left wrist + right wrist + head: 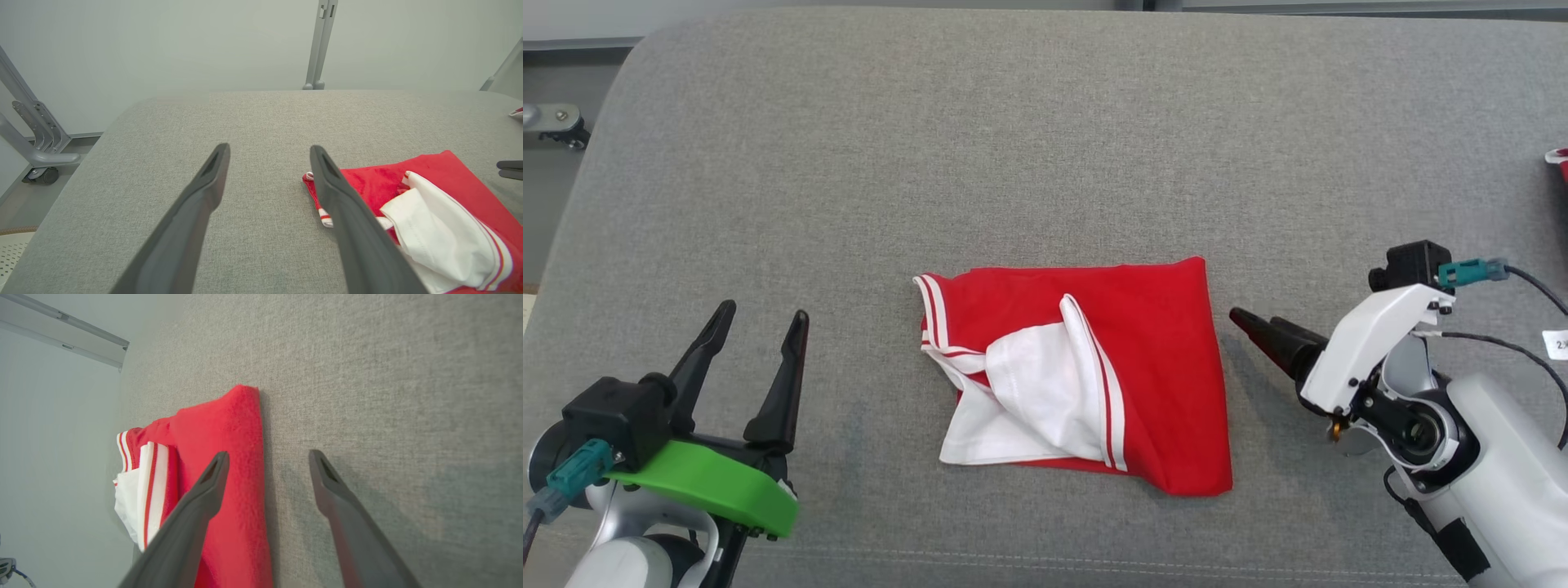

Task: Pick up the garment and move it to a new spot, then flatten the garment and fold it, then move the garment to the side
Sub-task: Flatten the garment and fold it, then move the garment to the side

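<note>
I have the garment (1094, 367) near the middle of the grey desk (1045, 147). It is red with white panels and red-and-white striped trim, and it lies flat in a rough rectangle. A white part is turned over on top of it toward the near left side, and the right half is plain red.

My left claw (764, 310) hangs at the lower left of the head view, well apart from the garment. Its two dark fingers are spread wide with nothing between them. In the left wrist view they point across bare grey fabric, and the garment's striped corner sits just beyond the right-hand finger (351, 212).

My right claw (1254, 318) is on the other side, with its fingers aimed at the garment's right edge. It is near the cloth but apart from it. In the right wrist view the jaws stand wide and hold nothing. There, one finger (196, 506) shows against the red edge and the other against bare desk.

At the far right edge of the desk I can see a small red-and-white thing (1558, 163), too cropped to make out. A grey metal frame on a castor (36, 155) stands off the desk's left side.
</note>
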Robot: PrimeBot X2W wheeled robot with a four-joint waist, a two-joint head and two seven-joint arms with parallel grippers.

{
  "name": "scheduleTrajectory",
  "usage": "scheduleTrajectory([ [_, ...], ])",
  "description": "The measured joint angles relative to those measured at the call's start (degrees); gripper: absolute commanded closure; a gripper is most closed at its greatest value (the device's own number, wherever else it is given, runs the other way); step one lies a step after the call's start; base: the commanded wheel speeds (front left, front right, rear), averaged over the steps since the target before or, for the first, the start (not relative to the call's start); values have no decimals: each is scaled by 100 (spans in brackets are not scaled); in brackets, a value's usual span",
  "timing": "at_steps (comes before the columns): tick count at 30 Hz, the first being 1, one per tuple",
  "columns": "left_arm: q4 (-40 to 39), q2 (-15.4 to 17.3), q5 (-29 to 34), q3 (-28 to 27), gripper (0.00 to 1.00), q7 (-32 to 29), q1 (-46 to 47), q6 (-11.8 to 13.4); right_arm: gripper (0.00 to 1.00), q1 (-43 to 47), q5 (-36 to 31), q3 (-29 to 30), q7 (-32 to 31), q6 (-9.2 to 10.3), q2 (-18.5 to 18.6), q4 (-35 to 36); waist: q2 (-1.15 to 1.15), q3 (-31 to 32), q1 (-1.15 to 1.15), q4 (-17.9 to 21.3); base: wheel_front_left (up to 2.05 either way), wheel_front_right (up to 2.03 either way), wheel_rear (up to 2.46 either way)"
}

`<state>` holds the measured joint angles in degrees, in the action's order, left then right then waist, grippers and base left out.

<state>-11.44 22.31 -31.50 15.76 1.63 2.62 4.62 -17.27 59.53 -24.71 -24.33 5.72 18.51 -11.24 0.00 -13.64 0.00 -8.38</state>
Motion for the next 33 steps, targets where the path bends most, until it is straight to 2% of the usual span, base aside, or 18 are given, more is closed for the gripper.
scheduleTrajectory([
  [10, -60, 10, 1, 123, 0, -63, 4, -1, 0, 200, 84, -213, -319, -120, 111, -89, 0, -43, 0, -42, 0, 0, 0],
  [23, -41, -7, 9, 253, 0, -83, 72, -15, 0, -148, -70, -724, -858, -233, 133, -181, 0, -42, 0, -406, 0, 0, 0],
  [24, -32, -9, 8, 254, 0, -82, 73, -15, 40, -170, -93, -750, -861, -235, 133, -193, 0, -34, 0, -435, 0, 0, 0],
  [25, -30, -13, 8, 253, 0, -82, 73, -15, 100, -195, -124, -761, -895, -234, 133, -204, 0, -24, 0, -464, 0, 0, 0],
  [33, -20, -18, 8, 98, 0, -48, 49, -5, 100, -416, -170, -806, -1137, -258, 226, -202, 0, 50, 0, -554, 0, 0, 0],
])
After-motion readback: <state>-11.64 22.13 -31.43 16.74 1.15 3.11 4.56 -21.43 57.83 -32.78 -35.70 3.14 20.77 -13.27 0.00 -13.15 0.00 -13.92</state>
